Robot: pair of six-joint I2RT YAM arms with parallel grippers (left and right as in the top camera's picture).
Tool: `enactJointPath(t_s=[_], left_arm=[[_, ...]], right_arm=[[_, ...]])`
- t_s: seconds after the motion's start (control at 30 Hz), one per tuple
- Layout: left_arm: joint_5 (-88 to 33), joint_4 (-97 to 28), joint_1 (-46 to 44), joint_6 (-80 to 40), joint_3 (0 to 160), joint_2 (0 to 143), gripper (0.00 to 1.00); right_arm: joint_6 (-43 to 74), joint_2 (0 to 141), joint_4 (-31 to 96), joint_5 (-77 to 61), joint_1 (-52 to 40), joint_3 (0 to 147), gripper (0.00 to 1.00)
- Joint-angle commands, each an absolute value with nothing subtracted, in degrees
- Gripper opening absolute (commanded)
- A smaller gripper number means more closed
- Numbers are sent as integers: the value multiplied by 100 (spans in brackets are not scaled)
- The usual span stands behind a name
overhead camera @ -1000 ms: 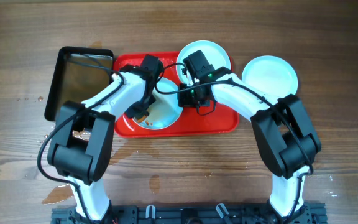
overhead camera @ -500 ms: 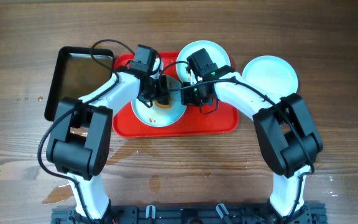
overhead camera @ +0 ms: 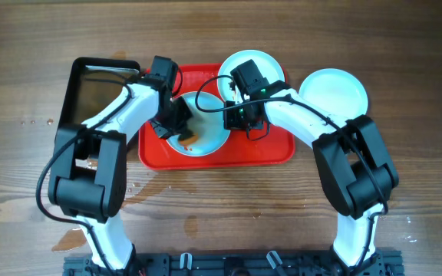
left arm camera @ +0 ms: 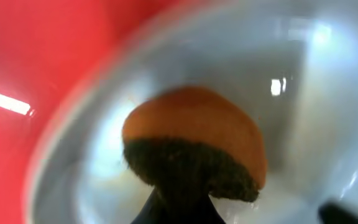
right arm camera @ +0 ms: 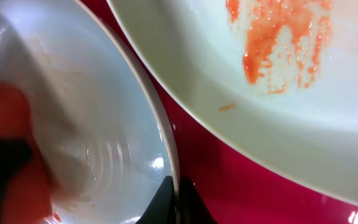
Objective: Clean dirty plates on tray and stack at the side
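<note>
The red tray (overhead camera: 271, 149) holds a pale plate (overhead camera: 209, 136) at its middle. My left gripper (overhead camera: 176, 123) is shut on an orange sponge with a dark scrub side (left arm camera: 194, 134) and presses it into the left part of this plate (left arm camera: 303, 93). My right gripper (overhead camera: 240, 119) is shut on the plate's right rim (right arm camera: 160, 134), one finger on each side (right arm camera: 174, 199). A second plate (overhead camera: 253, 67) with orange-red sauce streaks (right arm camera: 278, 50) lies at the tray's far right edge. A third, clean-looking plate (overhead camera: 333, 92) sits on the table to the right.
A black metal pan (overhead camera: 98, 96) lies just left of the tray, next to my left arm. Water drops and a wet patch mark the wooden table at the front left (overhead camera: 71, 238).
My left gripper has swept the sponge round the plate, from its near left, over its far middle, to its left side. The right gripper has held still on the rim.
</note>
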State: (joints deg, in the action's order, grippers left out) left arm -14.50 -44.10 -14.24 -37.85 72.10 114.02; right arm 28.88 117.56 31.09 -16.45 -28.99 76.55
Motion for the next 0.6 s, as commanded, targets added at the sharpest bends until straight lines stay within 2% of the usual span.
enactJointPath(t_s=[0.0,0.1,0.27,0.5,0.57], left_arm=[[-3041,-4641,-1439,-2086,6665,12140,4],[-3514,-4541,-1439,-1638,6665,12140,4],[-3474,-3736,-1439,-1588,6663,12140,4],[-1951,-2620,-1435,-2683,6663,12140,4],[-1181,-2543,-1435,-3063,6665,12140,4]], right_arm=[[2853,11896,3094,-1699,-2961,7745,4],[2851,11896,3094,-1699,-2961,7745,4],[2853,11896,3094,-1699,-2961,7745,4],[2856,11896,3089,-1697,-2961,7745,4],[2858,11896,3087,-1697,-2961,7745,4]])
